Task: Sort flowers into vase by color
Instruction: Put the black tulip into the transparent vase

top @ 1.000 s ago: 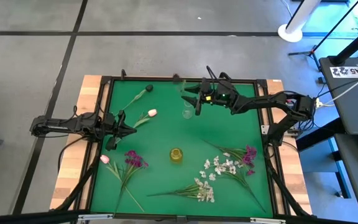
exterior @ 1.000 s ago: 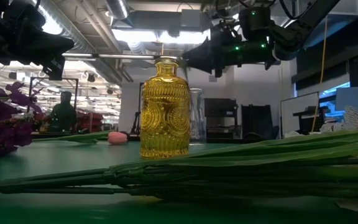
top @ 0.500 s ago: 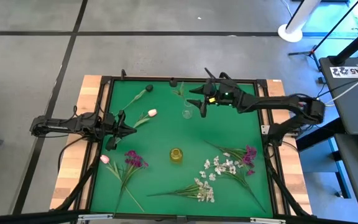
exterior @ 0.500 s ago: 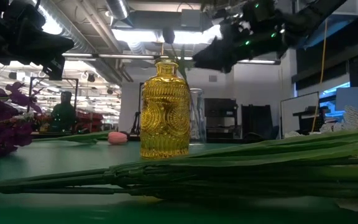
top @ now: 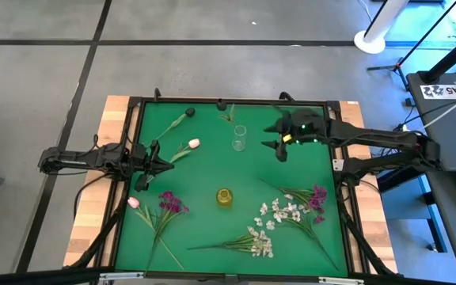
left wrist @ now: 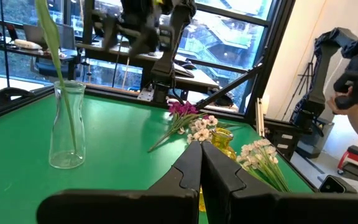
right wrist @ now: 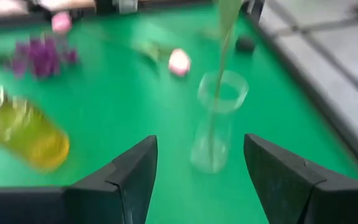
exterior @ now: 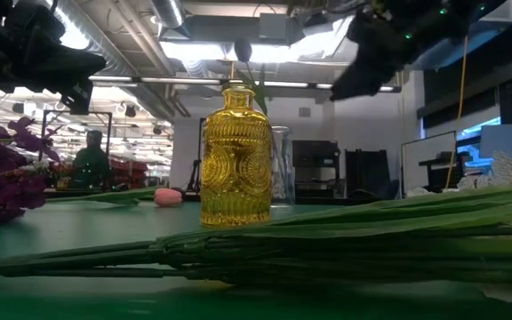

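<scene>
No writing is legible. A clear vase [top: 239,138] at 12 o'clock holds one green stem [left wrist: 55,56]; the yellow vase [top: 225,197] at centre. Right gripper [top: 278,139] spread, empty, beside the clear vase. Left gripper [top: 158,157] closed at 9 o'clock. Remaining flowers [top: 287,212] lie around the mat.

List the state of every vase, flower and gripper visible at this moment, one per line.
Clear glass vase: upright, one green stem standing in it.
Yellow vase: upright, nothing in it.
Pink tulip: lying on the mat.
Dark bud: lying on the mat.
Magenta flowers: lying on the mat.
White sprays: lying on the mat.
Right gripper: open, empty, beside the glass vase.
Left gripper: shut, empty.
</scene>
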You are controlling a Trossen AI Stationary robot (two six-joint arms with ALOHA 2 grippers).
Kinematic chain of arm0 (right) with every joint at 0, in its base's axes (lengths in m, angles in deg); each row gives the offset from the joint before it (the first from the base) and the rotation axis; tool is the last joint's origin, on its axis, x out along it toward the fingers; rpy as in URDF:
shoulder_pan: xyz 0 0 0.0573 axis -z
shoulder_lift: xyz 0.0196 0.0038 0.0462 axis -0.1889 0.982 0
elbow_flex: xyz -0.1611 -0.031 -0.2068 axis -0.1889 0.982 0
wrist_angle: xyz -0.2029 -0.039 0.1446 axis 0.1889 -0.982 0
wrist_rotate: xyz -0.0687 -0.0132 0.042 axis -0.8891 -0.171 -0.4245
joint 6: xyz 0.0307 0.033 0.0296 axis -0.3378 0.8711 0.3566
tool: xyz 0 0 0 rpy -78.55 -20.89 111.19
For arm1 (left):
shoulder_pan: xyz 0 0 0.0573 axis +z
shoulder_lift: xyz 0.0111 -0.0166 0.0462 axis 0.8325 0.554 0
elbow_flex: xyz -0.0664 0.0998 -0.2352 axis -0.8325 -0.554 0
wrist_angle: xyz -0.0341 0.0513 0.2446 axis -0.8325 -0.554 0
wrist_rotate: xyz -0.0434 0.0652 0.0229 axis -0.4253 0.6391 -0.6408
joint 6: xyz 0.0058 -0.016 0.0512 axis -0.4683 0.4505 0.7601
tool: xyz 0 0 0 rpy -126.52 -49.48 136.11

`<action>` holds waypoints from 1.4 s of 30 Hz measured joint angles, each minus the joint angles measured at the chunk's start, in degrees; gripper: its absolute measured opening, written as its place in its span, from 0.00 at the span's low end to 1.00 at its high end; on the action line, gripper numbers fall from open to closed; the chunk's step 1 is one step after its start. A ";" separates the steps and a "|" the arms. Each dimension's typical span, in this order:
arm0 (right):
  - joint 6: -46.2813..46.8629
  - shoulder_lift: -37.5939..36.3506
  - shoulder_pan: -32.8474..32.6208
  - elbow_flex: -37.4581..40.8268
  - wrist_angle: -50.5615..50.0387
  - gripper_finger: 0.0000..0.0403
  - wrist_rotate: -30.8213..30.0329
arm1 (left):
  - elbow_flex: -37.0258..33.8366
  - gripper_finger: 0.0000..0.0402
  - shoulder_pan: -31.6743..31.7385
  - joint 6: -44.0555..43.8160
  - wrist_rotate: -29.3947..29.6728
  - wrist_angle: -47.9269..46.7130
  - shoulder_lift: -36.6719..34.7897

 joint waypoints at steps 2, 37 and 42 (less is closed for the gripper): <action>0.93 0.02 -1.69 0.01 -3.81 0.59 -0.21 | -0.02 0.00 0.01 -0.02 0.02 0.00 0.00; 7.02 0.45 -22.94 11.83 13.43 0.59 -18.93 | -0.04 0.00 0.00 -2.93 0.00 0.30 0.00; 5.53 0.45 -22.94 11.85 15.65 0.59 -18.84 | 0.19 0.00 0.02 -5.03 2.12 11.00 0.20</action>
